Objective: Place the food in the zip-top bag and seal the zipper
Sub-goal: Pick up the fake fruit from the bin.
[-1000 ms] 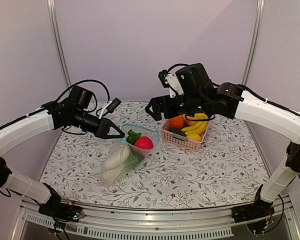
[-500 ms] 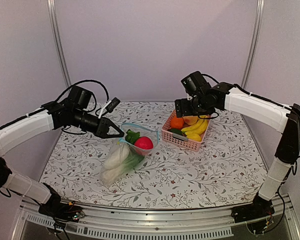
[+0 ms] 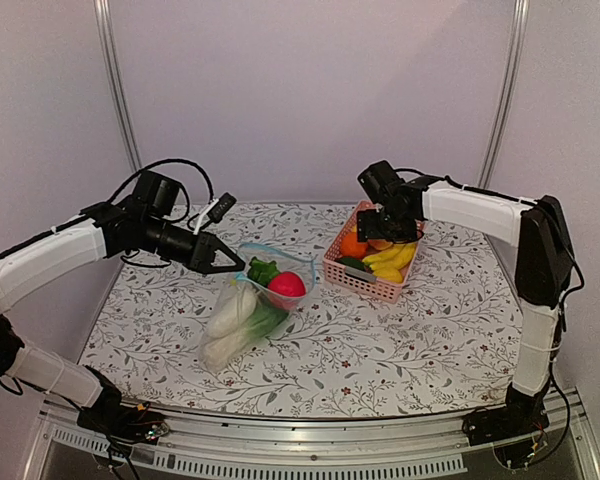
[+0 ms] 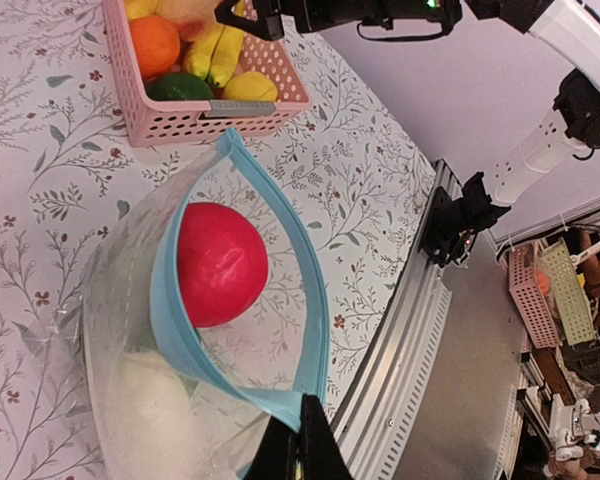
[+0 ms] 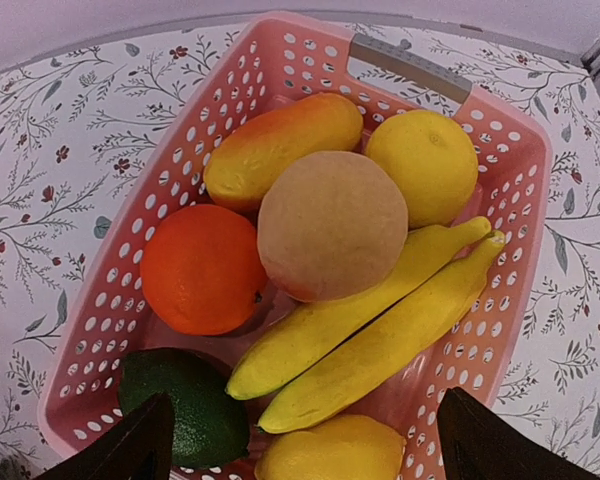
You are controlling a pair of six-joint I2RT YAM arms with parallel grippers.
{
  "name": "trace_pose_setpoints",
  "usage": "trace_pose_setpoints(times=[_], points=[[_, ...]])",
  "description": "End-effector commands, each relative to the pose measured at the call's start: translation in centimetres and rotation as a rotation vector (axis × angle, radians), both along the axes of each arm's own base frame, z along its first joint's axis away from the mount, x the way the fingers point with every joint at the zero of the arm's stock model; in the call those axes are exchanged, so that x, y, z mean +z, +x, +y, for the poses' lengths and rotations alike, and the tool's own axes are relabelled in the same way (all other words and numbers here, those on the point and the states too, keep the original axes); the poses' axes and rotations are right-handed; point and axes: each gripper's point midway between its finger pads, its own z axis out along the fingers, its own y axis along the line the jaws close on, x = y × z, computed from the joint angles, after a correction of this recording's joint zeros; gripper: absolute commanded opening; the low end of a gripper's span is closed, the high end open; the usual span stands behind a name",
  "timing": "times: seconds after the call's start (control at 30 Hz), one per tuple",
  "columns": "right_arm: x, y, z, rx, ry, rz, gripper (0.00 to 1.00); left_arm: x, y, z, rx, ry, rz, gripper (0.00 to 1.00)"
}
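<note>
The clear zip-top bag point(image 3: 242, 312) lies on the table with its mouth open toward the basket. Inside it are the bok choy point(image 3: 230, 318) and the red-pink fruit point(image 3: 287, 285); both also show in the left wrist view, the fruit point(image 4: 220, 262) and the white stem point(image 4: 155, 400). My left gripper point(image 3: 220, 263) is shut on the light-blue zipper point(image 4: 315, 290) at the mouth's corner point(image 4: 300, 445). My right gripper point(image 3: 388, 228) hangs open point(image 5: 305, 450) just above the pink basket point(image 5: 500, 200), over the pale peach fruit point(image 5: 330, 225), touching nothing.
The basket point(image 3: 352, 282) also holds an orange point(image 5: 202, 268), two bananas point(image 5: 380, 335), a dark green fruit point(image 5: 185, 405), lemons point(image 5: 422, 160) and a mango point(image 5: 280, 140). A green piece point(image 3: 265, 270) sits at the bag's mouth. The table's metal front rail point(image 4: 420, 330) runs nearby.
My right arm has swung right and down, from high beside the basket to just above its fruit. My left gripper and the bag have barely moved.
</note>
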Motion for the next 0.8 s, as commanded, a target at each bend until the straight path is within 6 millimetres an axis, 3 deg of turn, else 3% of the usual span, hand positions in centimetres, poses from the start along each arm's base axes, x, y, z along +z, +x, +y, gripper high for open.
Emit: trace_pose_setpoints(times=[0.0, 0.47, 0.77], points=[[-0.6, 2.4, -0.5, -0.097, 0.051, -0.036, 0.91, 0.6, 0.5, 0.5, 0.017, -0.017, -0.029, 0.0], [-3.9, 6.5, -1.4, -0.229, 0.057, -0.042, 0.88, 0.5, 0.7, 0.7, 0.024, -0.023, -0.019, 0.0], [-6.7, 7.5, -1.8, -0.259, 0.066, -0.003, 0.86, 0.6, 0.8, 0.7, 0.022, -0.035, -0.013, 0.0]])
